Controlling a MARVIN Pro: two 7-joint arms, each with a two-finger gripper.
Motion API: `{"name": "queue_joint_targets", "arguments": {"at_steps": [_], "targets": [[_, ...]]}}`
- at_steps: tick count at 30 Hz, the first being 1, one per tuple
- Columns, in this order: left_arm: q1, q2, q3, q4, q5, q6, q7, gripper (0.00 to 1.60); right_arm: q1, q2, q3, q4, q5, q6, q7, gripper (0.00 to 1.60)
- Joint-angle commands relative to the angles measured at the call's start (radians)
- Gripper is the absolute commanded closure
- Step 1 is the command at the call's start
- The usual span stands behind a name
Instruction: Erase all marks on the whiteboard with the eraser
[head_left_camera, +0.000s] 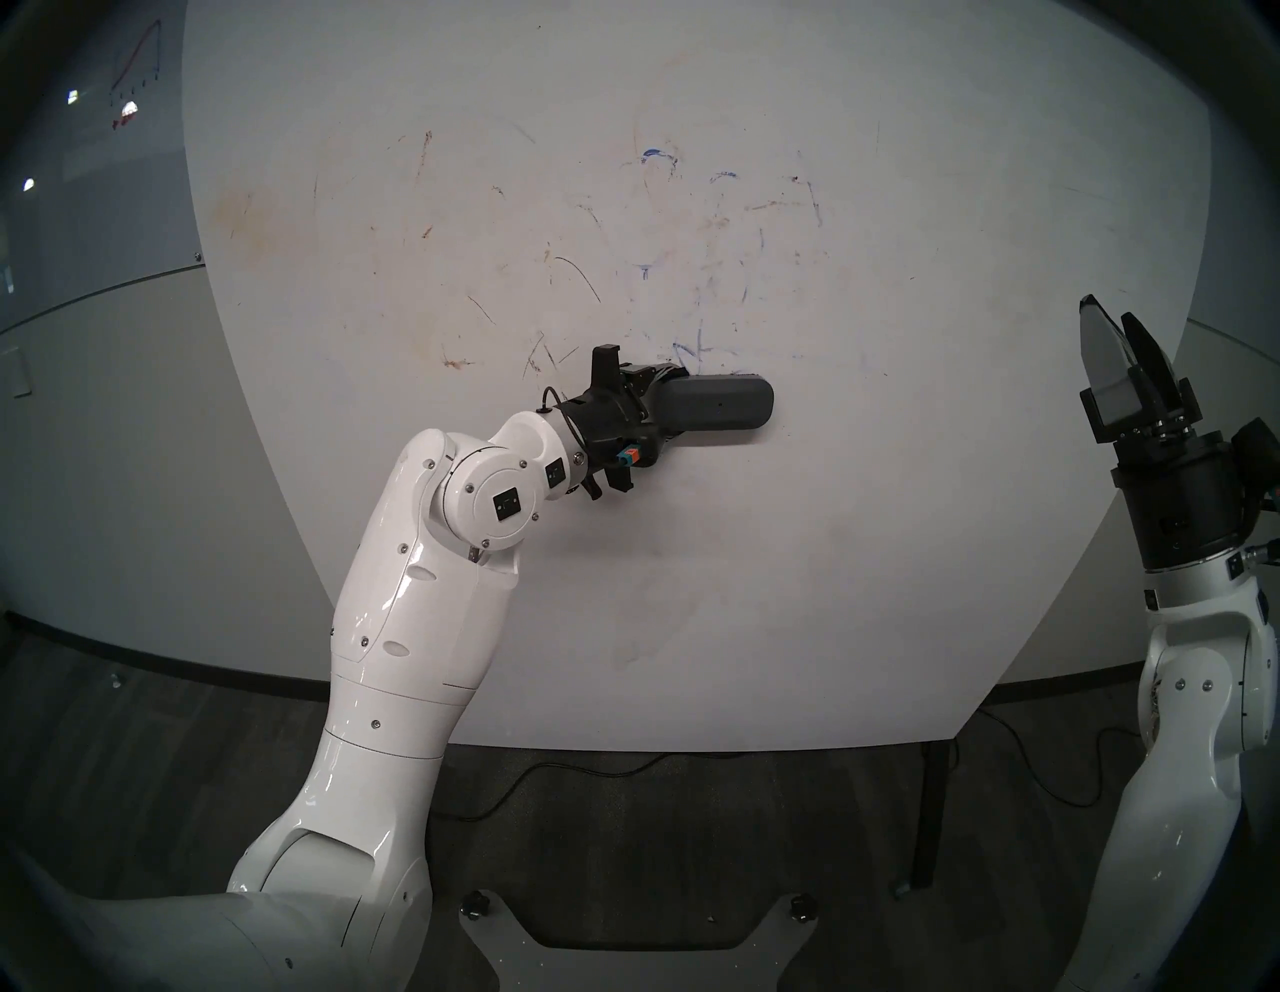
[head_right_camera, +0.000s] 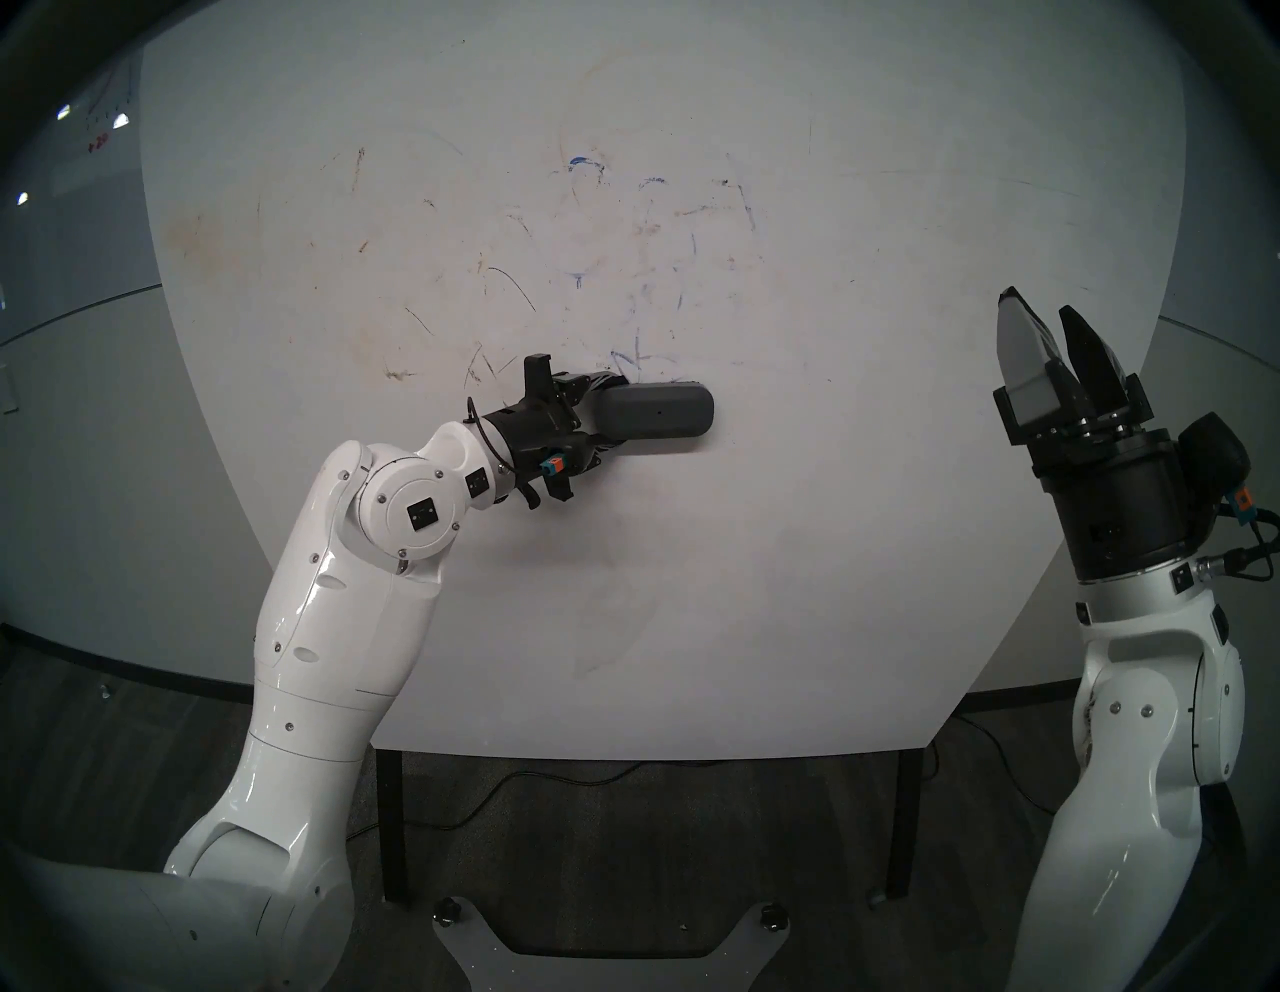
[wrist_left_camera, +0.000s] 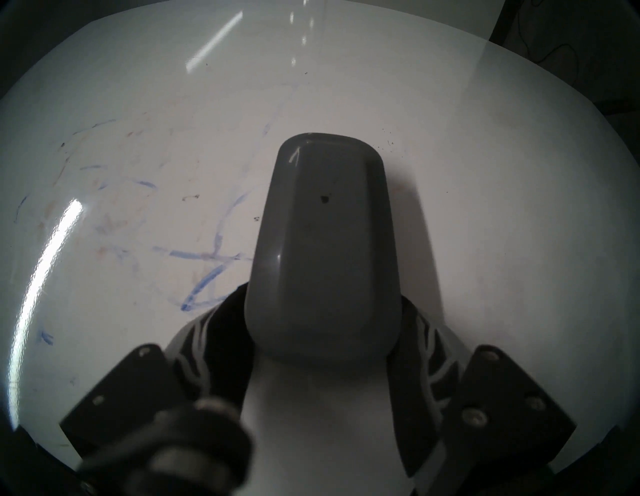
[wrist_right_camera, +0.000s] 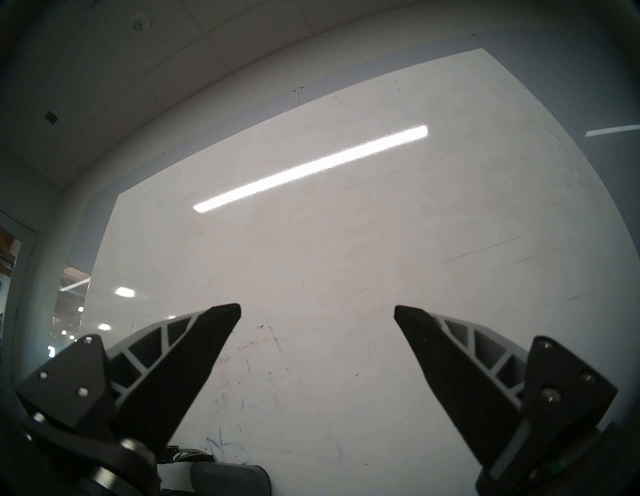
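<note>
Left gripper (head_left_camera: 658, 409) is clamping the eraser (head_left_camera: 720, 411) against the whiteboard (head_left_camera: 900, 554); right gripper (wrist_right_camera: 317, 311) is idling spread. Faint blue marks (wrist_left_camera: 207, 273) are remaining above; I'm judging erasing partly done.

You get even, rather dim indoor light across both head views, with a dark fisheye rim and straight edges bowed near the borders. On the whiteboard (wrist_right_camera: 346, 242) a long ceiling-light strip reflects as hard glare in the right wrist view; smaller streaks of glare show in the left wrist view. There the eraser (wrist_left_camera: 322, 249) casts a soft shadow to its right, and the nearest hardware at bottom left is blurred. The marks (wrist_left_camera: 207, 263) read sharp enough.
</note>
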Motion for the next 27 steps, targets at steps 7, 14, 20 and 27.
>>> {"name": "queue_joint_targets", "arguments": {"at_steps": [7,14,20,27], "targets": [[-0.120,-0.016,-0.023,-0.047,0.054,-0.011,0.046,1.60,0.008,0.003,-0.008,-0.016,-0.005,0.000,-0.007,0.00],[-0.137,-0.027,-0.039,-0.053,0.071,-0.011,0.038,1.60,0.010,0.004,-0.011,-0.016,-0.007,0.002,-0.011,0.00],[-0.144,-0.042,-0.060,-0.055,0.078,-0.008,0.025,1.60,0.010,0.005,-0.010,-0.016,-0.008,0.001,-0.016,0.00],[-0.160,-0.064,-0.080,-0.074,0.079,-0.010,0.001,1.60,0.009,0.005,-0.009,-0.016,-0.011,0.000,-0.021,0.00]]}}
